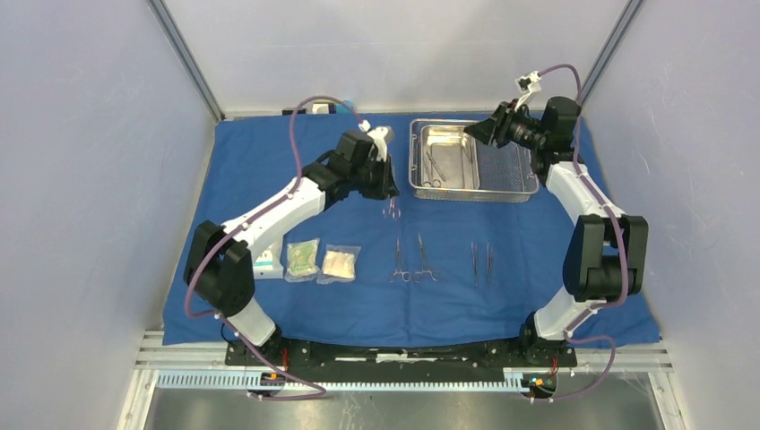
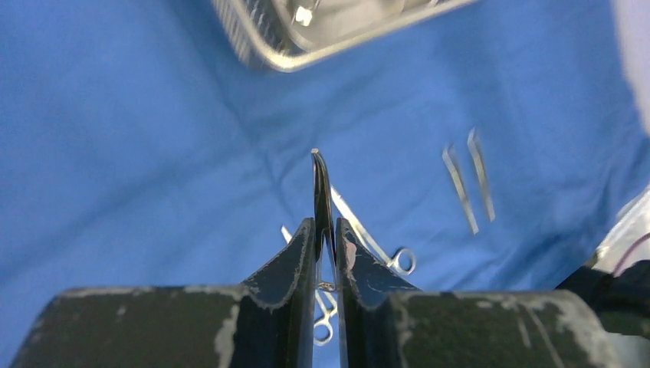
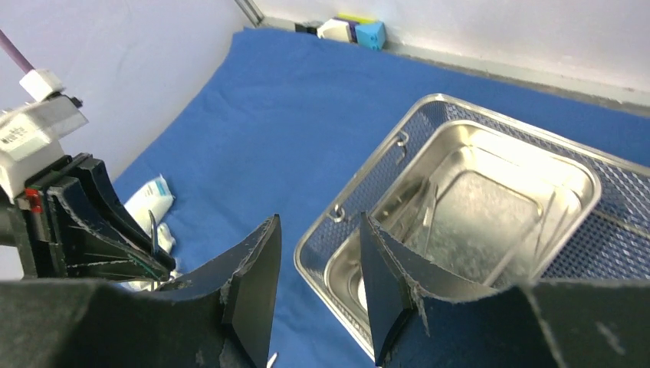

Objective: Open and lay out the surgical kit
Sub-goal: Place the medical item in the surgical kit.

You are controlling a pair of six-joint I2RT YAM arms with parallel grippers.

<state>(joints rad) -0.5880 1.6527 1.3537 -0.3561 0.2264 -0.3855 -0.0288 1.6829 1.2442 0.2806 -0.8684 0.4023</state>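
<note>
My left claw (image 2: 325, 230) is clenched on one slim metal instrument (image 2: 321, 180). Both fingers press its shaft from the two sides, and the dark curved tip stands out beyond the fingertips. In the top view its ring handles hang under the claw, over the blue cloth (image 1: 269, 170) that covers the counter, between the tray and the row of laid-out pieces. I cannot tell if the rings touch the cloth.

My right claw (image 3: 318, 230) is released. The two fingers stand about half apart, there is nothing between them, and they touch nothing. It hangs above the steel mesh tray (image 3: 429, 101).

The tray stands on the far part of the cloth, right of the middle. The inner pan (image 1: 448, 143) sits in its left part, and a few thin instruments (image 1: 433, 167) lie inside the pan.

On the near part of the cloth, two ring-handled instruments (image 1: 412, 260) lie side by side. To their right are two straight slim ones (image 1: 481, 262), parallel and close but not touching. To the left lie the clear packets (image 1: 321, 262) in a row, the leftmost partly hidden behind my left arm.
</note>
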